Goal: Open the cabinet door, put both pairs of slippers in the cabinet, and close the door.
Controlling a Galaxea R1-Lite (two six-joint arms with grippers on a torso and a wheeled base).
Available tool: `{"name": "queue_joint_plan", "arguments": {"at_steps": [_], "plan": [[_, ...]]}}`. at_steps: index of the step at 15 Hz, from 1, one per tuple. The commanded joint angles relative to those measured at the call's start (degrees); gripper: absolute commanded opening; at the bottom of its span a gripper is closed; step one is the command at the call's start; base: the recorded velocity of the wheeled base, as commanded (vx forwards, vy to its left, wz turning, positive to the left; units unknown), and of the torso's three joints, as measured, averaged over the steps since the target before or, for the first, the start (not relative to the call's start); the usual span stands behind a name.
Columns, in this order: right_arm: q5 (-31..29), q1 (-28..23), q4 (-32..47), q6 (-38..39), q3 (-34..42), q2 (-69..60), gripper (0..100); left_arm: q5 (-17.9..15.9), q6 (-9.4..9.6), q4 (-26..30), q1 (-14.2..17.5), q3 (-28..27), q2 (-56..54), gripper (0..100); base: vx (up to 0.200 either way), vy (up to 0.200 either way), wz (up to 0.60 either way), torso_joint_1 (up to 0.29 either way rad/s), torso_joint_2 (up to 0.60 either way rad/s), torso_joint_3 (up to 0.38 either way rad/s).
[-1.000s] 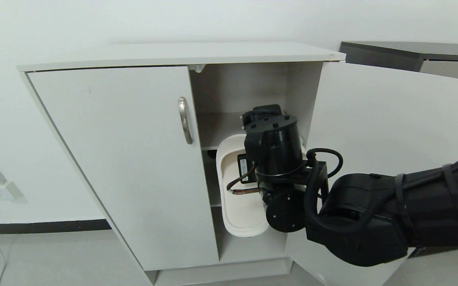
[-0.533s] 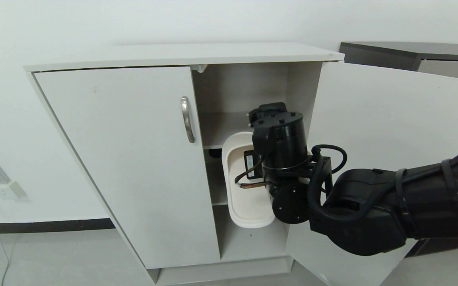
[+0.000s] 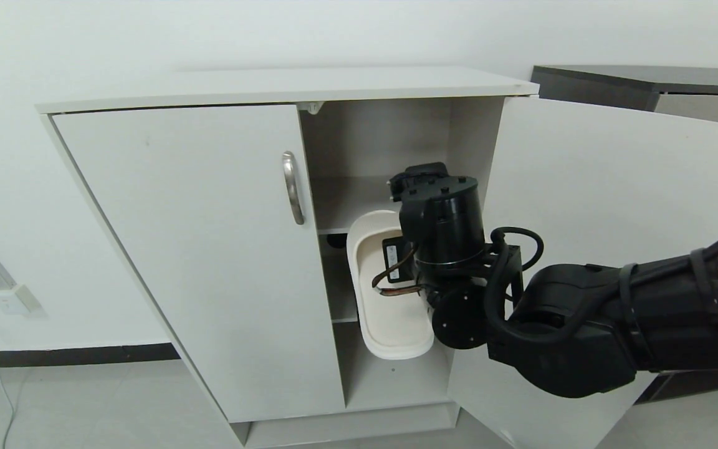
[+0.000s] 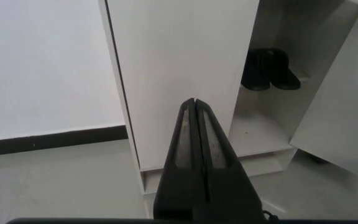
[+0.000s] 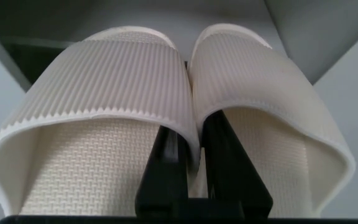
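Door [image 3: 614, 249] stands open at centre-right in the head view, with the cream slippers [image 3: 390, 312] poised at the cabinet [image 3: 272, 84] opening.

Left wrist view: left gripper [image 4: 194, 109] fingers pressed together and empty, black slippers [image 4: 269, 70] already shelved at upper right.

Right wrist view: right gripper [image 5: 194, 143] fingers pinch both cream slippers. Placing them and closing the door remain.

Place: a plain indoor room of the office or test-room kind; the exact sort cannot be told.
Backdrop: a bare white wall [image 3: 147, 37] is seen, with a black skirting strip [image 3: 66, 355] along its foot.
Underfoot: a pale grey tiled floor [image 3: 85, 405] is laid.
Furniture: a white two-door cabinet [image 3: 178, 249] is set against the wall; a dark grey unit [image 3: 646, 84] is placed far right.
Fittings: a socket [image 3: 7, 301] is mounted low on the left.
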Motion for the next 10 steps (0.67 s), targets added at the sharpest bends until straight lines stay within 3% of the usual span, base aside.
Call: {"name": "queue_joint_plan", "arguments": {"at_steps": [1, 2, 10], "plan": [[0.0, 0.0, 0.0, 0.1, 0.0, 0.0, 0, 0.0, -0.01, 0.0, 0.0, 0.0, 0.0, 0, 0.0, 0.0, 0.0, 0.0, 0.0, 0.0], [0.0, 0.0, -0.1, 0.1, 0.0, -0.1, 0, 0.0, -0.01, 0.0, -0.1, 0.0, 0.0, 0, 0.0, 0.0, 0.0, 0.0, 0.0, 0.0], [0.0, 0.3, 0.0, -0.3, -0.3, 0.7, 0, -0.1, -0.09, 0.0, 0.0, 0.0, 0.0, 0, 0.2, 0.0, 0.0, 0.002, 0.0, 0.005]]}}
